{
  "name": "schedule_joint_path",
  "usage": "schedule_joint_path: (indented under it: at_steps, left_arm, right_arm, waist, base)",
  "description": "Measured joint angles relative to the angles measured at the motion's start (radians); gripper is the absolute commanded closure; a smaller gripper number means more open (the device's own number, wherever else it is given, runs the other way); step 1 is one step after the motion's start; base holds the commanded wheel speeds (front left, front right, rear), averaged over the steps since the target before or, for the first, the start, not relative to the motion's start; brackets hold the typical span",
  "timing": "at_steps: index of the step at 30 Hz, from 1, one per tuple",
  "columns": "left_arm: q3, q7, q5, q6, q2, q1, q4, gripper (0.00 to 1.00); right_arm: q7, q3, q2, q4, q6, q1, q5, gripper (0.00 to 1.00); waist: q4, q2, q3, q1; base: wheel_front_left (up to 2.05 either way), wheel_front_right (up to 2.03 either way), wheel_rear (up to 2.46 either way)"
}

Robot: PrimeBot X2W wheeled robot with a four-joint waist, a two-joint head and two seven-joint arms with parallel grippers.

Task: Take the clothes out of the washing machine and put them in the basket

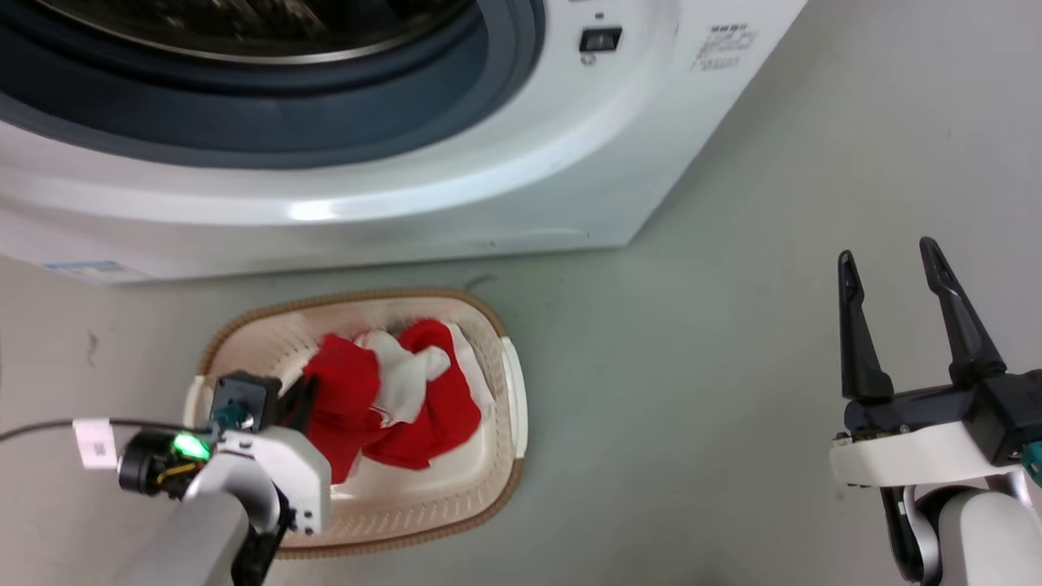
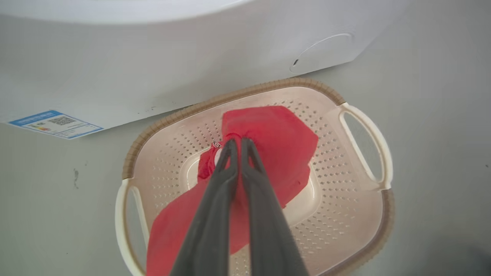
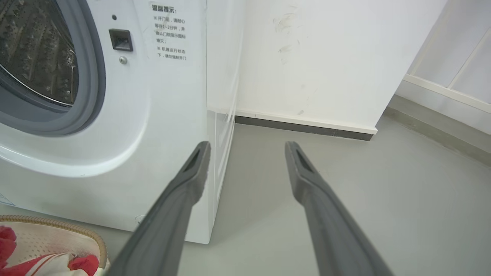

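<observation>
From the head we saw the basket [image 1: 514, 407] on the floor [image 1: 692, 366] just in front of the washer [image 1: 407, 195], with the clothes [image 1: 358, 399] lying inside it, red wrapped around a white part [image 1: 404, 378]. Our left gripper [image 1: 298, 400] reached into the basket from its near left side, fingers mostly hidden behind the wrist.

The left wrist view made the grip plain: the left gripper [image 2: 238, 142] had its fingers pressed together, pinching a gathered fold of the red cloth [image 2: 284, 142] above the basket's [image 2: 345, 199] perforated bottom. That view also gave us a blue label [image 2: 55, 123] low on the washer [image 2: 172, 65] and a round hatch [image 2: 320, 51].

Our right gripper [image 1: 887, 252] hung spread and empty over bare floor, well apart from the basket. Along its fingers [image 3: 247, 145] we saw the steel drum [image 3: 34, 50] behind the grey rim, the door latch [image 3: 121, 39], printed text [image 3: 168, 32], and the wall [image 3: 326, 57] beside the washer.
</observation>
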Motion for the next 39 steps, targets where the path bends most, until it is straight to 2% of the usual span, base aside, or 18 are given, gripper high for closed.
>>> schedule_joint_path:
  at_steps: [12,19,29,30,31,32,39]
  left_arm:
    - [-0.027,-0.054,0.030,-0.106,-0.085,-0.274,0.416,1.00]
    - [-0.042,-0.085,0.046,-0.144,-0.138,-0.390,0.560,1.00]
    - [-0.054,-0.114,0.051,-0.165,-0.161,-0.443,0.674,1.00]
    - [-0.052,-0.118,0.051,-0.165,-0.162,-0.442,0.679,0.94]
    - [-0.051,-0.120,0.050,-0.167,-0.164,-0.440,0.681,0.26]
    - [-0.050,-0.121,0.047,-0.173,-0.165,-0.437,0.681,0.00]
    - [0.002,-0.125,0.044,-0.171,-0.156,-0.393,0.583,0.00]
  right_arm:
    - [0.000,0.018,0.000,-0.034,0.000,-0.037,0.004,0.00]
    - [0.000,0.031,0.000,-0.037,0.000,-0.046,0.016,0.00]
    - [0.000,0.038,0.000,-0.035,0.000,-0.062,0.024,0.00]
    - [0.000,0.038,0.000,-0.032,0.000,-0.064,0.024,0.00]
    - [0.000,0.038,0.000,-0.029,0.000,-0.065,0.024,0.00]
    - [0.000,0.038,0.000,-0.025,0.000,-0.065,0.025,0.00]
    - [0.000,0.032,0.000,-0.011,0.000,-0.070,0.030,0.00]
  waist:
    - [-0.051,0.0000,0.208,0.0000]
    - [-0.069,0.0000,0.309,-0.0001]
    - [-0.080,0.0000,0.367,-0.0001]
    - [-0.081,0.0000,0.364,-0.0001]
    - [-0.081,0.0000,0.361,-0.0001]
    - [-0.081,0.0000,0.356,-0.0001]
    - [-0.077,0.0000,0.300,-0.0001]
  base:
    - [0.00,0.00,0.00]
    - [0.00,0.00,0.00]
    - [0.00,0.00,0.00]
    - [0.00,0.00,0.00]
    - [0.00,0.00,0.00]
    - [0.00,0.00,0.00]
    - [0.00,0.00,0.00]
